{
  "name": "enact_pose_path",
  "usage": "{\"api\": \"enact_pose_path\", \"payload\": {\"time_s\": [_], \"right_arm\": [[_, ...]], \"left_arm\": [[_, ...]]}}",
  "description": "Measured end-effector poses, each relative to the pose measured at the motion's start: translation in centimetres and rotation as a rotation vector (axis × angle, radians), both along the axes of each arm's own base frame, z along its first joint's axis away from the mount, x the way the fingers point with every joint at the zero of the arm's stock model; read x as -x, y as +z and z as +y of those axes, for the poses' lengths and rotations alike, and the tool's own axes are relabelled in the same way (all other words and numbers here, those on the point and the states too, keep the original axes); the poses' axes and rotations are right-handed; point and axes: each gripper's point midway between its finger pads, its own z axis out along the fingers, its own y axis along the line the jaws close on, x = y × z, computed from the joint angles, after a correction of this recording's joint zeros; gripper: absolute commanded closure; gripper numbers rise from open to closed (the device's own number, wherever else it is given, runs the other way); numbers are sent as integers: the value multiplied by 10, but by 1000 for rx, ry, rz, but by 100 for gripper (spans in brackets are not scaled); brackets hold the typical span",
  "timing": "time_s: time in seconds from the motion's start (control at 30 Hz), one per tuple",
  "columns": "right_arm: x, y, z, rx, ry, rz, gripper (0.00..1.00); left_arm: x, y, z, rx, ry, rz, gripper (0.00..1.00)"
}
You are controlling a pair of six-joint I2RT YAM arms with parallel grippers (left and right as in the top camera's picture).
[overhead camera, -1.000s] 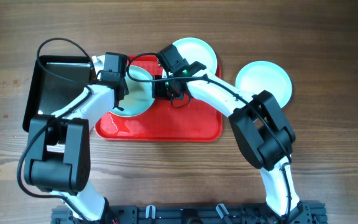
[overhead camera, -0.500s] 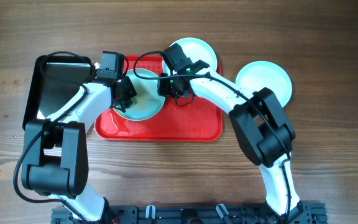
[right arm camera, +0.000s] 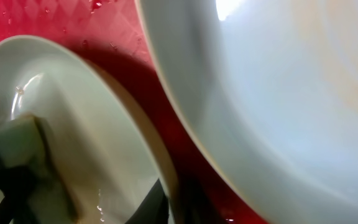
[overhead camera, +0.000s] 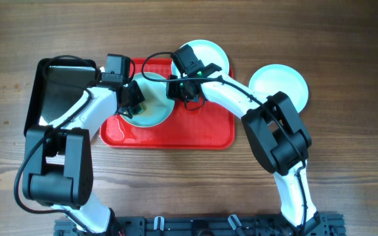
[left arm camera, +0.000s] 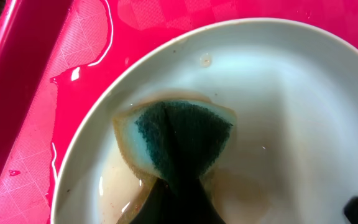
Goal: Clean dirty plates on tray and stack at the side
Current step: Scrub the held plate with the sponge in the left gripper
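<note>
The wooden bench (overhead camera: 346, 190) carried everything. The red tray (overhead camera: 176, 136) lay at its middle, wet, with water pooled on its patterned floor. A black pan (overhead camera: 58, 98) sat just beside the tray's left end.

There were three plates. The smeared plate (overhead camera: 155, 117) rested in the tray's left half, with a brownish watery film across its bowl near the rim. The second plate (overhead camera: 209, 54) lay at the tray's far right corner and overhung the far rim; in the right wrist view its edge stood close to the smeared plate without clearly touching it. The third plate (overhead camera: 279, 85) sat off the tray on the bench to the right, well apart from the other two.

The left pincer (left arm camera: 173, 190) reached down into the smeared plate, closed narrow on a sponge (left arm camera: 182, 134). The right pincer (right arm camera: 166, 202) sat at the right rim of that same plate, its dark fingers astride the rim and pinching it.

The sponge, green-faced with a yellow edge, was pressed folded against the plate's bowl.
</note>
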Motion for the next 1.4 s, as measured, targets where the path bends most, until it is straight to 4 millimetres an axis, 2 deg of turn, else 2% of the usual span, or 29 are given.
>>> {"api": "enact_pose_path", "payload": {"time_s": [0.13,0.37,0.47,0.57,0.6,0.7,0.83,0.93,1.03,1.1,1.17,1.23,1.27,1.33,1.4], "right_arm": [[0,-1,-1,2,9,0,96],[4,-1,1,-15,-1,27,96],[7,-1,4,-28,8,40,96],[12,-1,9,-39,23,50,96],[13,-1,10,-40,26,52,96],[17,-1,13,-46,39,66,96],[21,-1,15,-53,50,74,96],[24,-1,19,-61,62,79,96],[26,-2,22,-70,69,83,96],[26,-2,22,-70,69,83,96],[25,-2,21,-70,66,84,96],[25,-2,21,-69,65,84,96],[25,-2,20,-68,64,87,96],[25,-2,20,-68,63,86,96],[25,-2,20,-68,63,86,96]], "left_arm": [[-4,1,-1,-2,-20,-21,96],[-53,13,-21,-18,-263,-273,96],[-65,22,-37,10,-355,-351,96],[-51,16,-48,63,-413,-303,96],[-40,9,-51,92,-427,-253,96],[-5,1,-53,151,-421,-89,96],[18,-1,-51,166,-403,16,96],[18,-1,-41,131,-335,34,96],[11,3,-16,76,-218,41,96],[-1,11,10,30,-136,24,96],[-17,27,36,-6,-68,-24,96],[-28,48,52,-23,-27,-75,96],[-33,65,61,-40,-12,-112,96],[-36,88,76,-74,3,-160,96],[-31,93,92,-114,16,-151,96]]}}
